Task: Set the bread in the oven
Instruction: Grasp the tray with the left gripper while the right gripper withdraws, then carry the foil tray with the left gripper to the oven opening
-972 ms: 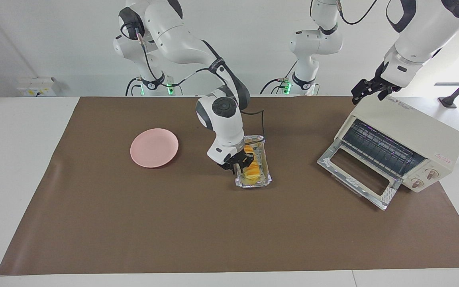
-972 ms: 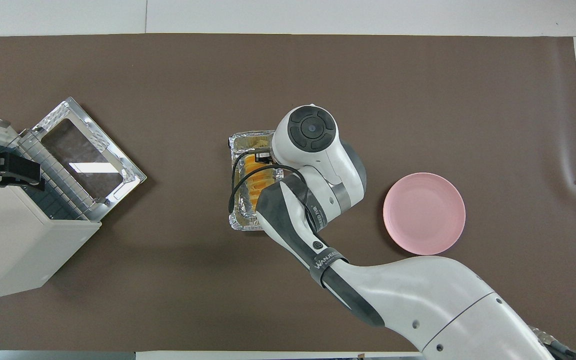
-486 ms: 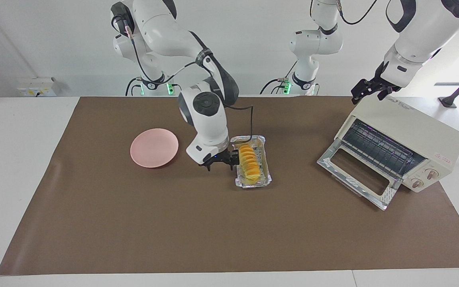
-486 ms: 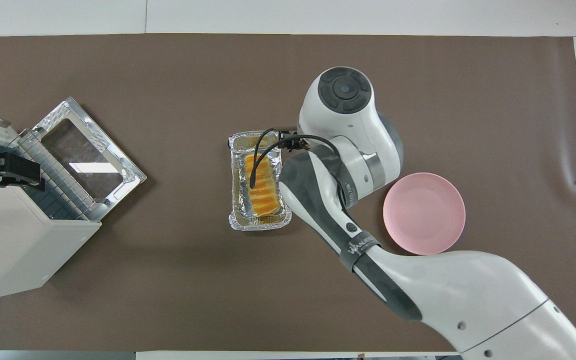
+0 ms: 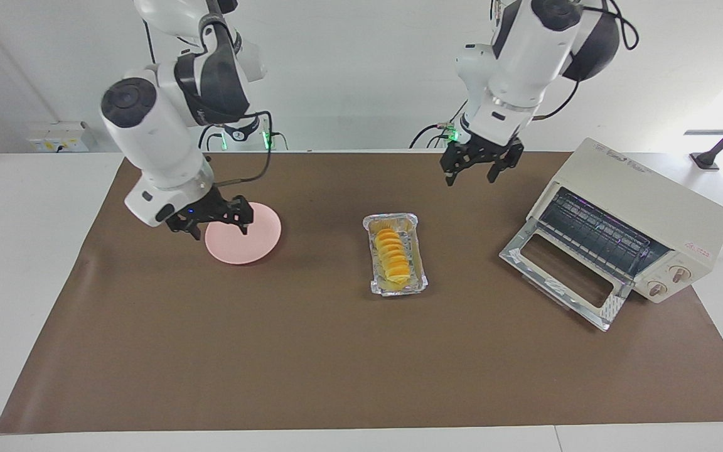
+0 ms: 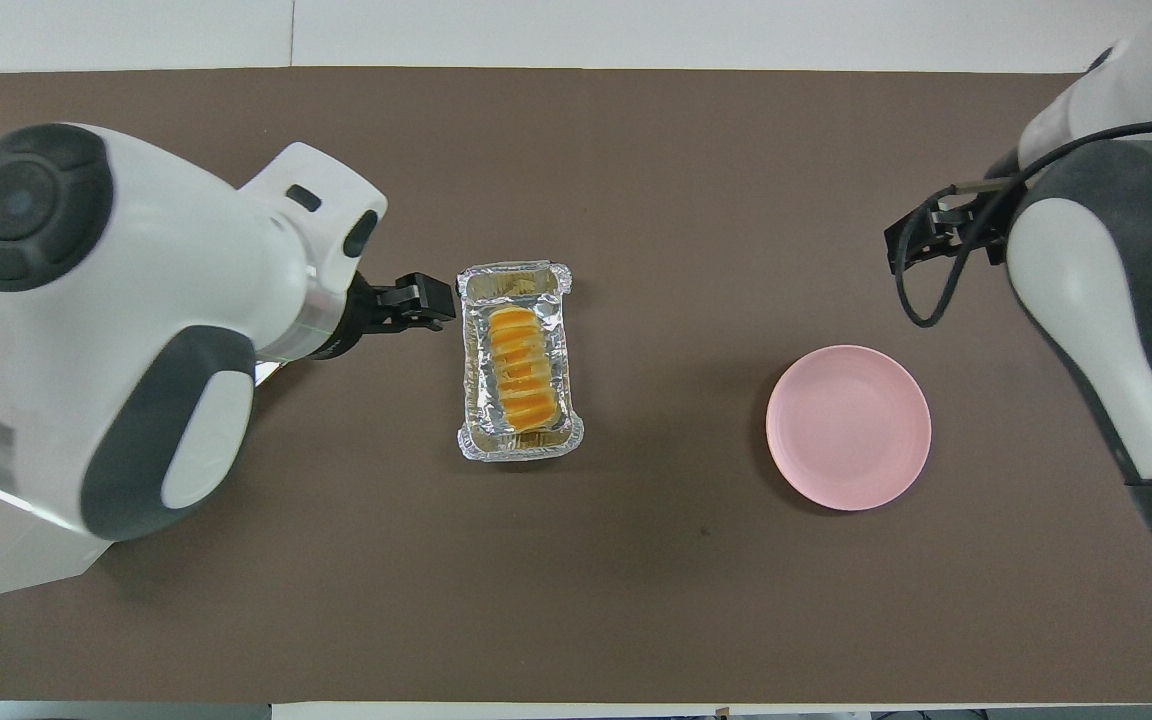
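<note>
The bread (image 5: 391, 256) is a ridged golden-yellow loaf lying in a crinkled foil tray (image 5: 393, 219) at the middle of the brown mat; it also shows in the overhead view (image 6: 521, 368). The cream-white oven (image 5: 637, 213) stands at the left arm's end of the table, its glass door (image 5: 562, 276) dropped open and the wire rack showing. My left gripper (image 5: 471, 176) is open and empty, up in the air over the mat between the tray and the oven. My right gripper (image 5: 218, 223) is open and empty, up in the air beside the pink plate (image 5: 251, 238).
In the overhead view the left arm's wrist (image 6: 136, 320) hides most of the oven, and its gripper (image 6: 431, 300) shows beside the tray (image 6: 516, 275). The pink plate (image 6: 848, 427) lies toward the right arm's end. The brown mat (image 5: 336, 351) covers the table.
My right gripper has left the tray without the bread and swung up and over to the pink plate. My left gripper has moved from above the oven toward the tray.
</note>
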